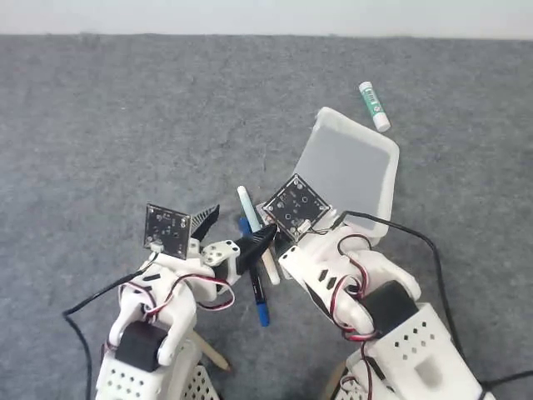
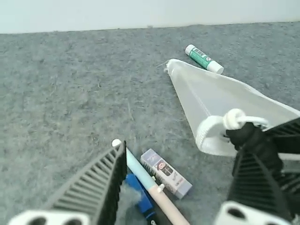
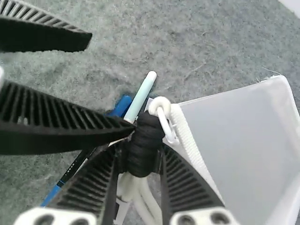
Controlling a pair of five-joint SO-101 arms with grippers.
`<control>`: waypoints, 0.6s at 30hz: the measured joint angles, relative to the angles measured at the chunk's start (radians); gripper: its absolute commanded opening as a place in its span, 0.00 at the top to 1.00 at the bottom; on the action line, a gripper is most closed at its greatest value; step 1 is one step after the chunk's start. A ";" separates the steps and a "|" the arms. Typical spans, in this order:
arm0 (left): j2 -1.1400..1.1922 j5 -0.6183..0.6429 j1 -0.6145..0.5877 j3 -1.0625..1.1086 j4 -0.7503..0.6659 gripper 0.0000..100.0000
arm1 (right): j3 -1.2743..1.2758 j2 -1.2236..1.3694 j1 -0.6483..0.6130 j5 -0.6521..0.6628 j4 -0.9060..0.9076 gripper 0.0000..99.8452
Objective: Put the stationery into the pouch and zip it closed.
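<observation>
Grey felt mat (image 1: 125, 108) is carrying the translucent pouch (image 1: 350, 167), lying centre right in the high view, its mouth probably open. The right gripper (image 3: 140, 154) is pinching the zip pull (image 3: 146, 127). The left gripper (image 1: 237, 227) is hanging spread over two pens (image 1: 258, 292) and an eraser (image 2: 166, 172), with the glue stick (image 1: 374, 106) upper right. Loading is only beginning, and it is calling next for a pinch on the pouch's zip end

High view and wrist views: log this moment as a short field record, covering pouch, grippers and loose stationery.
Pouch: translucent white pouch on grey felt mat, nothing seen inside
Right arm: right gripper shut on the pouch's black zipper pull
Left arm: left gripper open, over the pens
Near zipper end: blue pen, pale blue-and-cream pen, white eraser block
Beyond pouch: green-and-white glue stick, lying apart
</observation>
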 measured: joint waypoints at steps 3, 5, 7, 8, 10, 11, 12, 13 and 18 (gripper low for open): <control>0.000 -0.002 0.002 0.003 -0.008 0.66 | 0.000 0.000 -0.009 0.000 0.009 0.99; 0.000 -0.002 0.002 0.003 -0.008 0.66 | 0.000 0.000 -0.009 0.000 0.015 0.99; 0.000 -0.002 0.002 0.003 -0.008 0.66 | 0.000 0.000 -0.009 -0.002 0.017 0.99; 0.000 -0.002 0.002 0.003 -0.008 0.66 | 0.000 0.000 -0.009 -0.002 0.017 0.99; 0.000 -0.002 -0.009 0.003 -0.008 0.66 | 0.000 -0.015 -0.009 -0.002 0.017 0.99; 0.000 -0.002 -0.026 0.003 -0.008 0.66 | 0.000 -0.029 -0.011 -0.002 0.017 0.99; 0.000 -0.002 -0.041 0.003 -0.008 0.66 | 0.000 -0.051 -0.011 -0.002 0.018 0.99; 0.000 -0.002 -0.052 0.005 -0.008 0.66 | 0.000 -0.074 -0.012 -0.002 0.025 0.99; 0.000 -0.002 -0.038 0.005 -0.008 0.66 | 0.034 -0.227 -0.034 -0.002 0.075 0.99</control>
